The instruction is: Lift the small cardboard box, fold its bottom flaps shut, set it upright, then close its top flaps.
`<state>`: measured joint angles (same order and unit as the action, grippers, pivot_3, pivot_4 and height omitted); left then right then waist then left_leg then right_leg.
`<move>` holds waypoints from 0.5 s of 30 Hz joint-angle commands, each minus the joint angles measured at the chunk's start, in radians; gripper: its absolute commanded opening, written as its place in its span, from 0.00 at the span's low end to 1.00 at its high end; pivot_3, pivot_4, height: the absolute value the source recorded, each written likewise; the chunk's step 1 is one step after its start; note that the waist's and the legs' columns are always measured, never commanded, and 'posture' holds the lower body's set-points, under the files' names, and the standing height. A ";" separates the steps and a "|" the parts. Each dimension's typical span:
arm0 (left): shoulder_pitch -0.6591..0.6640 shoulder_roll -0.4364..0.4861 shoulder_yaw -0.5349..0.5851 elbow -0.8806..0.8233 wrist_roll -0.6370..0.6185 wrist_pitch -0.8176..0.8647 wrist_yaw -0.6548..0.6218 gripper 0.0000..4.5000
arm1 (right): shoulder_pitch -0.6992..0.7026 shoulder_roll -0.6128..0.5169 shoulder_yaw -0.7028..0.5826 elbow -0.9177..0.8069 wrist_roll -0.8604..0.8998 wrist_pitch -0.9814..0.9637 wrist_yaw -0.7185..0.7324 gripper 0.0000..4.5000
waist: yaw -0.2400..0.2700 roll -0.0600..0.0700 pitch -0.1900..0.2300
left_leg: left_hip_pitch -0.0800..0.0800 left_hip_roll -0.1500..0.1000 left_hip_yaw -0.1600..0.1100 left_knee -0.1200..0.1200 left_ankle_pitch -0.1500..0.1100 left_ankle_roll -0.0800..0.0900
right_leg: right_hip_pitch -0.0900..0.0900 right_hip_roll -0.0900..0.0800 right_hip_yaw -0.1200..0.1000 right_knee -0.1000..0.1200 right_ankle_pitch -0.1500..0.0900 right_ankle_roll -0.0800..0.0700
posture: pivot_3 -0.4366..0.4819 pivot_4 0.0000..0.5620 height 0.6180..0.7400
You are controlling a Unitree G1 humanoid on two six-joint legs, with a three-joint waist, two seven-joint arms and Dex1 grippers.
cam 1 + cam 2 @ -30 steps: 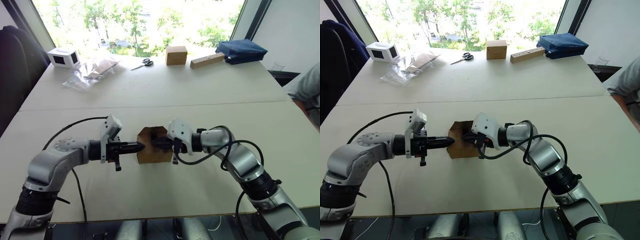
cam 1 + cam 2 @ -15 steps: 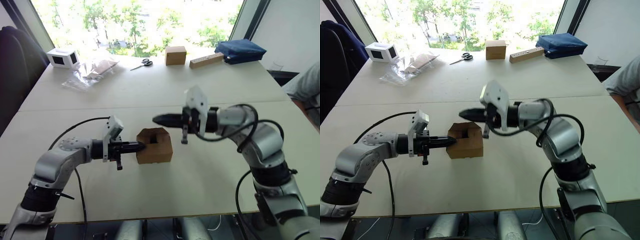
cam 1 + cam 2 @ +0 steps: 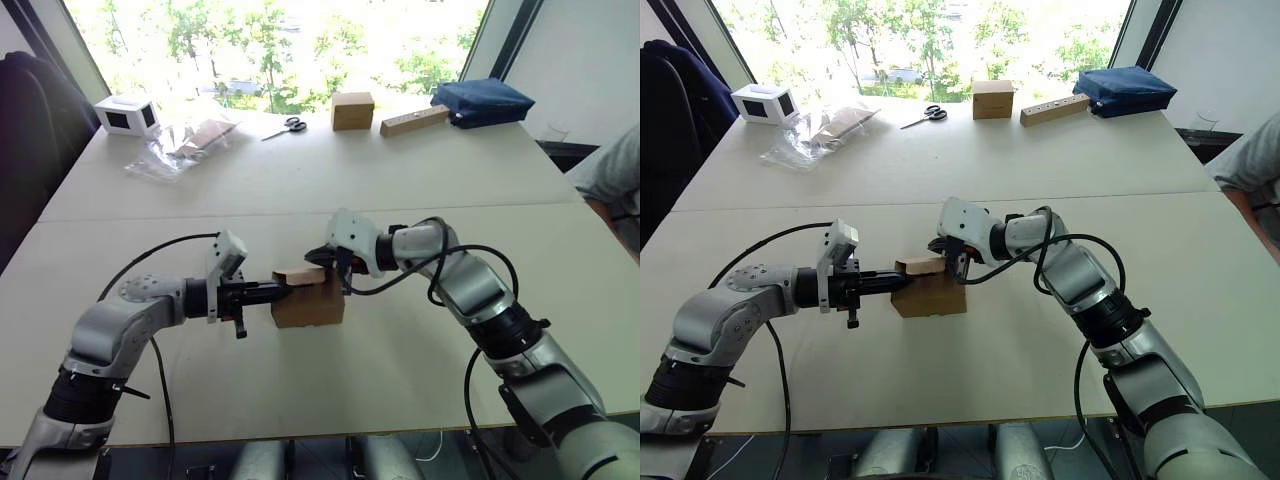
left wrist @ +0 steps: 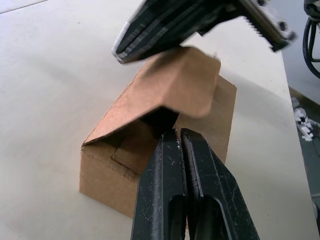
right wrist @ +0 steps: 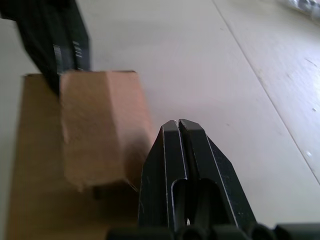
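Both claws pinched shut, empty: left gripper [image 3: 283, 291] braces the box [image 3: 308, 300] while right gripper [image 3: 322, 255] presses flap [image 4: 172, 87] flat, imo push slow & square.

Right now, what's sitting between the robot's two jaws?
The small cardboard box sits between the left gripper and right gripper, seen in the left eye view.

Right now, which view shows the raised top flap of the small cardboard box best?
The left wrist view: the top flap of the small cardboard box shows half-folded over the opening. The right wrist view shows the flap from above; the eye views show it small between the grippers.
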<state>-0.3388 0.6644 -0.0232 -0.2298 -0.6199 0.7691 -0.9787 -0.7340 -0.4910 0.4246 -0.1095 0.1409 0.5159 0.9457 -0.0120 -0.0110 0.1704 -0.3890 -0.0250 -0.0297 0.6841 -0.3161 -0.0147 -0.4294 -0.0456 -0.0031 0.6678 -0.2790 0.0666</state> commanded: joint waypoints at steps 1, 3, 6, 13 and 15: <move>-0.002 0.011 0.024 -0.014 -0.008 0.001 0.006 0.02 | 0.016 -0.011 -0.025 -0.073 0.009 0.011 0.011 0.00 | -0.001 0.000 0.000 | 0.000 0.000 0.000 0.000 0.000 0.000 | 0.000 0.000 0.000 0.000 0.000 0.000 | 0.48 0.27 1.00; -0.007 0.012 0.035 -0.018 -0.024 0.013 0.006 0.02 | 0.025 -0.011 -0.026 -0.083 0.004 0.016 0.009 0.00 | -0.001 0.000 0.000 | 0.000 0.000 0.000 0.000 0.000 0.000 | 0.000 0.000 0.000 0.000 0.000 0.000 | 0.48 0.27 1.00; -0.020 0.005 0.063 -0.022 -0.060 0.040 0.013 0.02 | 0.031 -0.005 -0.031 -0.082 -0.006 0.018 -0.009 0.00 | -0.001 0.000 0.000 | 0.000 0.000 0.000 0.000 0.000 0.000 | 0.000 0.000 0.000 0.000 0.000 0.000 | 0.48 0.27 1.00; -0.056 -0.033 0.088 0.009 -0.075 0.057 0.065 0.02 | 0.025 -0.001 -0.039 -0.072 -0.021 0.005 -0.029 0.00 | 0.000 0.000 0.000 | 0.000 0.000 0.000 0.000 0.000 -0.001 | 0.000 0.000 0.000 0.000 0.000 0.000 | 0.48 0.27 1.00; -0.068 -0.042 0.086 0.020 -0.073 0.058 0.074 0.02 | 0.025 -0.001 -0.041 -0.073 -0.022 0.003 -0.030 0.00 | 0.000 0.000 0.000 | 0.000 0.000 0.000 0.000 0.000 -0.001 | 0.000 0.000 0.000 0.000 0.000 0.000 | 0.48 0.27 1.00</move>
<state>-0.3772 0.6210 0.0281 -0.2016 -0.6725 0.8275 -0.9124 -0.6951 -0.4949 0.4124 -0.1563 0.1218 0.5340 0.9167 -0.0120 -0.0111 0.1704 -0.3890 -0.0251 -0.0297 0.6841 -0.3156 -0.0155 -0.4295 -0.0455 -0.0031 0.6677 -0.2790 0.0666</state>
